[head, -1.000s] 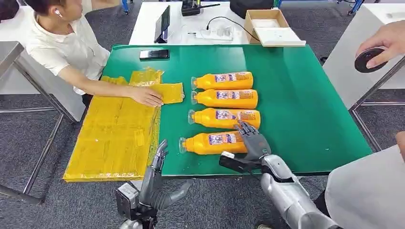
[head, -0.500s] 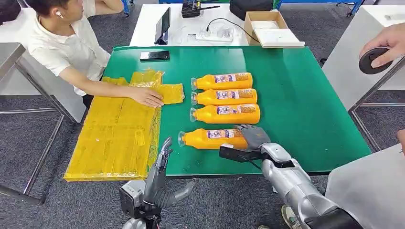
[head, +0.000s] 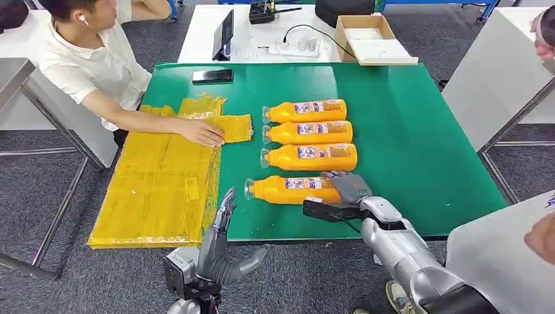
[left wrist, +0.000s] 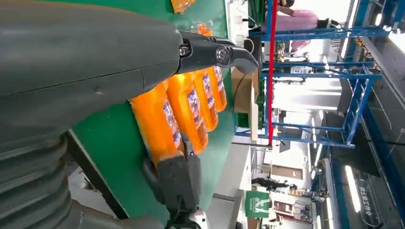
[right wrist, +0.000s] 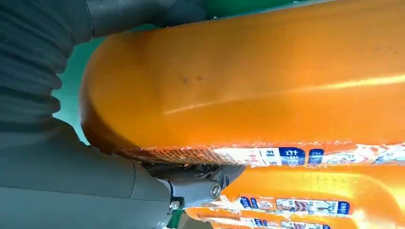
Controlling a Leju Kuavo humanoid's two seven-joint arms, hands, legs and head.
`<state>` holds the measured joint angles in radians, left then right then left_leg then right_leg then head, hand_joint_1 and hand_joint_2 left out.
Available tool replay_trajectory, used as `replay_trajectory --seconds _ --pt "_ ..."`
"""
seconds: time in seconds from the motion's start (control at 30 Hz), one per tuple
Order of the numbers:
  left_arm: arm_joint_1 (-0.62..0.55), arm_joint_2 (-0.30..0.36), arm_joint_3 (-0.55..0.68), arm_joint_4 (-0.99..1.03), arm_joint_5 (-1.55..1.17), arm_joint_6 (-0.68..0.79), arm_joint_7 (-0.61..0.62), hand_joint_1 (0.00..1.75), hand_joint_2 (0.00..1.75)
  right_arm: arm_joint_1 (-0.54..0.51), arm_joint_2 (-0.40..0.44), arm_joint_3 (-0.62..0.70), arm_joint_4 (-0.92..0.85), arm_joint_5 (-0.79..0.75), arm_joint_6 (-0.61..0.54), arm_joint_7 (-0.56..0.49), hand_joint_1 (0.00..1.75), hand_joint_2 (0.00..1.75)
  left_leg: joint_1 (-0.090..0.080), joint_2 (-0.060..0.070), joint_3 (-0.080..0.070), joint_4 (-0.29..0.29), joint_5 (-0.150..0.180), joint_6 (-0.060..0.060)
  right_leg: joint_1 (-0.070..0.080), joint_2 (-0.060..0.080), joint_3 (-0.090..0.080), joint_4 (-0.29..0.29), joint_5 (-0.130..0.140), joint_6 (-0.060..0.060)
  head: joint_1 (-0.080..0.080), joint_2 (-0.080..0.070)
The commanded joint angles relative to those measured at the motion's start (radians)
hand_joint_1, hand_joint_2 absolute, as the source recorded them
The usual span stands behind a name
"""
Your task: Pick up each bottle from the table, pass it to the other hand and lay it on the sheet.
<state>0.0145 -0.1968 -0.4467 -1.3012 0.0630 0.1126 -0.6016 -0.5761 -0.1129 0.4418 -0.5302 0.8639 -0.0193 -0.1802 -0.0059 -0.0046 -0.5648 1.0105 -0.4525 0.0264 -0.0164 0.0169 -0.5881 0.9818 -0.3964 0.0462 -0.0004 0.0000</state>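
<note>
From the head the right hand (head: 349,188) was wrapped on the base of the nearest bottle (head: 292,190) — the sheet (head: 157,190) lay beyond the spread, empty left hand (head: 219,226) — while the right wrist view suggested squeezing firmly before lifting.

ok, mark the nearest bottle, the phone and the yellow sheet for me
nearest bottle (head: 288,190), head view, on its orange body by the label
phone (head: 211,75), head view, middle of its dark face
yellow sheet (head: 157,190), head view, on its flat middle
</note>
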Motion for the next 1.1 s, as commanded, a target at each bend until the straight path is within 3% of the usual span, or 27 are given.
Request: replay_trajectory --seconds 0.03,0.1,0.17,0.43,0.53,0.6,0.87,1.1 --pt "0.047 0.009 0.106 -0.061 0.160 0.094 0.049 0.00 1.75 0.298 0.061 -0.176 -0.350 -0.261 -0.157 -0.125 1.75 1.75 0.003 -0.002 0.000 -0.003 0.000 -0.003 0.003 -0.004 0.002 -0.004 0.000 -0.003 0.000 0.000" --pt "0.071 0.008 0.129 -0.105 0.224 0.148 0.073 0.00 1.75 0.368 0.083 -0.202 -0.495 -0.313 -0.193 -0.126 1.75 1.75 0.003 0.000 -0.002 -0.002 -0.001 -0.004 0.003 -0.002 -0.001 -0.002 -0.001 -0.004 0.000 0.000" --pt "0.089 -0.011 0.174 -0.121 0.273 0.307 0.127 0.00 1.75 0.450 0.119 -0.250 -0.629 -0.388 -0.252 -0.144 1.75 1.75 0.003 -0.001 -0.006 -0.001 -0.001 -0.003 0.003 -0.003 -0.004 0.000 -0.001 -0.003 0.000 0.000" --pt "0.111 0.026 0.134 -0.155 0.392 0.212 0.141 0.00 1.75 0.508 0.130 -0.236 -0.701 -0.437 -0.275 -0.186 1.75 1.75 0.002 -0.005 -0.016 0.000 -0.001 -0.002 0.003 -0.006 -0.012 0.000 -0.003 -0.002 0.000 0.000" --pt "0.089 0.081 0.034 -0.164 0.383 0.029 0.123 0.00 1.75 0.470 0.135 -0.201 -0.640 -0.448 -0.244 -0.196 1.75 1.75 0.001 -0.004 -0.018 0.000 0.000 -0.001 0.001 -0.004 -0.014 0.000 -0.002 -0.001 0.000 0.000" --pt "0.071 0.079 0.028 -0.109 0.460 -0.095 0.182 0.00 1.75 0.427 0.154 -0.140 -0.561 -0.439 -0.185 -0.218 1.75 1.75 0.001 -0.004 -0.018 0.000 0.000 -0.001 0.001 -0.005 -0.015 0.000 -0.001 -0.001 0.000 0.000" --pt "0.018 0.070 0.022 0.014 0.517 -0.277 0.227 0.00 1.75 0.357 0.246 0.067 -0.375 -0.431 -0.120 -0.241 1.75 1.75 0.002 -0.001 -0.016 -0.002 0.000 -0.003 0.001 -0.003 -0.013 -0.001 -0.001 -0.001 0.000 0.000" --pt "0.006 0.057 0.044 0.046 0.536 -0.301 0.245 0.00 1.75 0.340 0.270 0.116 -0.315 -0.423 -0.131 -0.249 1.75 1.75 0.003 -0.003 -0.015 -0.002 0.000 -0.003 0.003 -0.004 -0.012 -0.002 -0.002 0.000 0.000 0.000"
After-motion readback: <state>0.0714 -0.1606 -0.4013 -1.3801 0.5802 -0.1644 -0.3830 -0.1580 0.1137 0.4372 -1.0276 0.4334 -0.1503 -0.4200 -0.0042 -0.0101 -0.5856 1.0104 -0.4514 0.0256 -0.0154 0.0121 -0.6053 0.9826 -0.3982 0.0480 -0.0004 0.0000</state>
